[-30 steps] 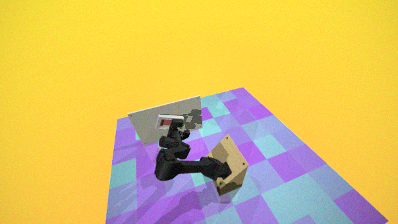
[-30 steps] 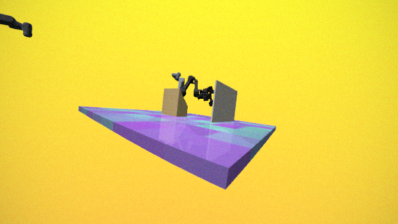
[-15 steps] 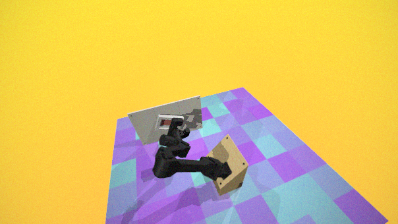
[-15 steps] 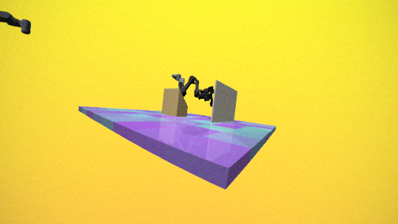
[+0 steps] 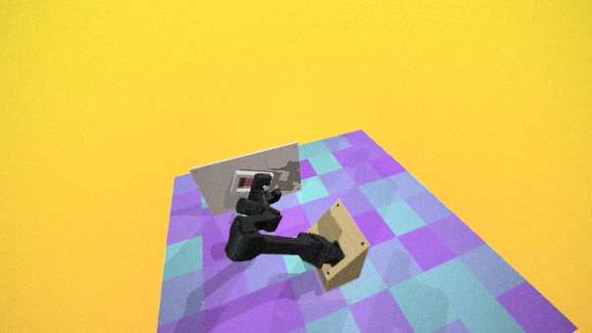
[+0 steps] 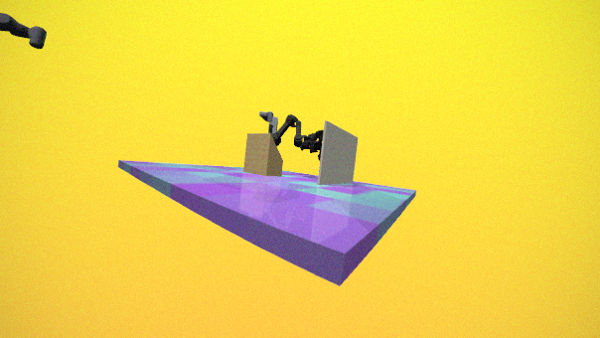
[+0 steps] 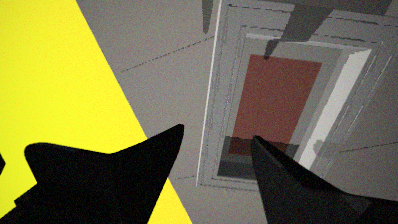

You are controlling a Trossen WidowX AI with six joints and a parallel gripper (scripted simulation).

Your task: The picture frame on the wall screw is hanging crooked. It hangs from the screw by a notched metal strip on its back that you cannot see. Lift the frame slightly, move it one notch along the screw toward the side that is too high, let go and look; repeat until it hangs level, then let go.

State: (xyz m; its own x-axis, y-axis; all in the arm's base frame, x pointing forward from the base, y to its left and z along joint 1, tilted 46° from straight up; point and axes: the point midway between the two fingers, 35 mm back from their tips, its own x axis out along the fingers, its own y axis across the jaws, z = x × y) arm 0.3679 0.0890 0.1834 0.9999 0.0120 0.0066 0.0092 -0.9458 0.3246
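Observation:
The picture frame has a pale grey border and a dark red centre. It hangs on the grey wall panel. The arm covers its right part in the top view, so I cannot tell its exact tilt. The screw and the back strip are hidden. My gripper is open and empty, close in front of the panel. In the wrist view one fingertip shows outside a side edge of the frame and the other over its picture. Whether they touch it cannot be told.
A wooden block with a slanted face carries the arm's base. The panel and block stand on a purple and teal checkered table top. A dark arm-like part shows at the upper left of the exterior view.

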